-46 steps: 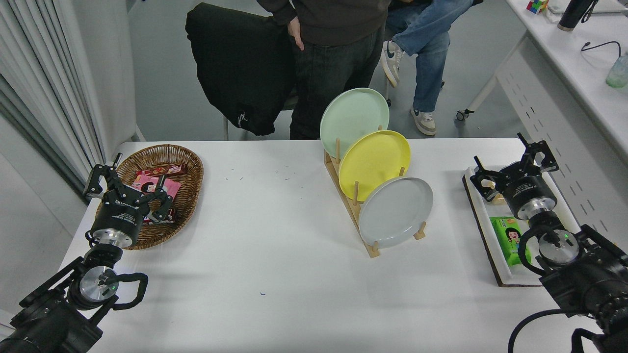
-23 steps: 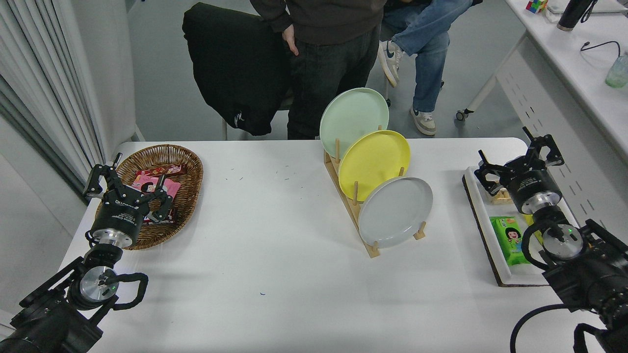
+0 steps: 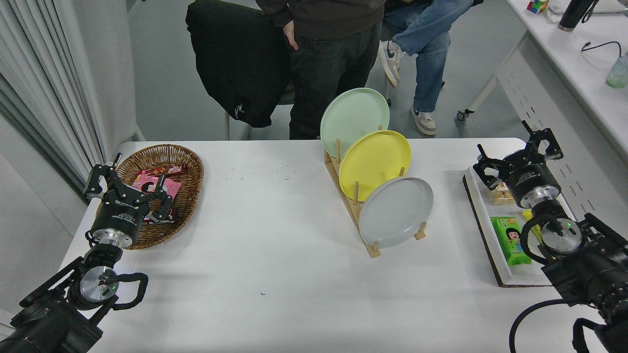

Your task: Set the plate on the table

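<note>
Right hand [image 3: 519,151] shifted back, plate [image 3: 396,212] already racked (base hidden)

At nine o'clock, a wicker basket [image 3: 184,164] of packets; centre, a wooden rack [image 3: 351,208] with mint plate [image 3: 354,115] and yellow plate [image 3: 374,162]; at three o'clock, a snack tray [image 3: 483,223]; at twelve, two people

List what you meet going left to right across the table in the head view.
left gripper → wicker basket → wooden rack with the grey plate → white tray → right gripper
</note>
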Controlling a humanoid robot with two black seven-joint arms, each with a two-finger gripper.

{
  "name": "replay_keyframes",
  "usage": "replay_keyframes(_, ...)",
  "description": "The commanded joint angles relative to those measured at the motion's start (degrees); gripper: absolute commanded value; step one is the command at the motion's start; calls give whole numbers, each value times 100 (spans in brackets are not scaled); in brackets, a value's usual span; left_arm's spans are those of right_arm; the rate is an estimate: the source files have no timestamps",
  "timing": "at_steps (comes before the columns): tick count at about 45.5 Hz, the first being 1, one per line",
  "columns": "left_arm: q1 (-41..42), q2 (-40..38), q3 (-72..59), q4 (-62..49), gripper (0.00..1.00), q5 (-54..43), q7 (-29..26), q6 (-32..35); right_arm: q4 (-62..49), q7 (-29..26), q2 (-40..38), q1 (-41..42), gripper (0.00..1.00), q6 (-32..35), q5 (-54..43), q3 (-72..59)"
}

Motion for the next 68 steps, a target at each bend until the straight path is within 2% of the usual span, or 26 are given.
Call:
replay_keyframes(1, 0, 0, 0, 1, 98, 0, 0, 0, 18, 5, -45, 52, 100, 17, -43, -113)
replay_keyframes(20, 0, 0, 0, 1, 98, 0, 0, 0, -17, -21, -45, 219, 100, -62, -60, -209)
replay_keyframes(29, 0, 0, 0, 1, 98, 0, 0, 0, -17, -92, -370, 588, 100, -97, -245, -1395)
replay_keyframes(50, 0, 0, 0, 1, 98, 0, 0, 0, -8, -284, -528, 738, 100, -98, -386, -1562)
replay_keyframes(68, 0, 0, 0, 1, 98, 0, 0, 0, 9, -382, -968, 1159, 100, -18, -377, -3478)
